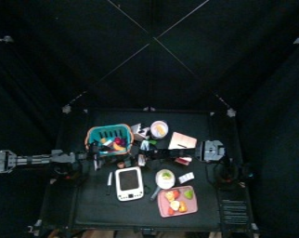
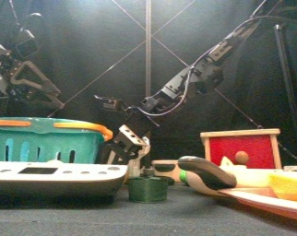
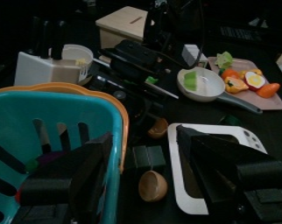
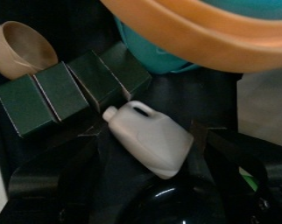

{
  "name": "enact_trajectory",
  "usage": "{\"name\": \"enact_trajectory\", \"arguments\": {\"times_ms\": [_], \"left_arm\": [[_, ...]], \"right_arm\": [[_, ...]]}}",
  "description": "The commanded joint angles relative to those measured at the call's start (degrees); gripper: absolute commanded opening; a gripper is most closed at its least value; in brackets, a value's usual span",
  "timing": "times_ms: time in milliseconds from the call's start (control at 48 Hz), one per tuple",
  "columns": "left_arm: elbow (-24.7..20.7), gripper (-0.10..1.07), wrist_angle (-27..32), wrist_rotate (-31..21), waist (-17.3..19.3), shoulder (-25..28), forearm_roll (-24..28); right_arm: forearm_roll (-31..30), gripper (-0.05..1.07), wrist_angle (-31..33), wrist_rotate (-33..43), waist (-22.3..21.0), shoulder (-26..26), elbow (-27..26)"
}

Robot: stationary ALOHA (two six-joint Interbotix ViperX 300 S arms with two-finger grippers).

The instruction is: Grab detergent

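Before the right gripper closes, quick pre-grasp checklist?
1. Right gripper open: ok, jaws stand wide.
2. Detergent in view: ok, small white jug with handle and cap, seen in the right wrist view.
3. Detergent between the jaws: ok, it lies in the gap between them; contact cannot tell.
4. Clear of neighbours: not ok, dark green blocks and the basket sit close by the jug's cap end.
5. Left gripper out of the way: ok, it hangs apart over the basket side.
6. Detergent upright: not ok, it lies on its side.
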Motion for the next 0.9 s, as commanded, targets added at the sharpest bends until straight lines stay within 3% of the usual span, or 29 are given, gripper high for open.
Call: {"name": "enact_trajectory", "arguments": {"times_ms": [0, 875], "left_arm": [[-0.62, 0.94, -0.26, 0.00, 0.09, 0.09, 0.00], [-0.44, 0.94, -0.26, 0.09, 0.18, 0.09, 0.00]], "right_arm": [[0.18, 1.04, -0.44, 0.09, -0.70, -1.49, -1.05], [0.62, 1.03, -0.44, 0.09, -0.79, -1.67, 1.14]]}}
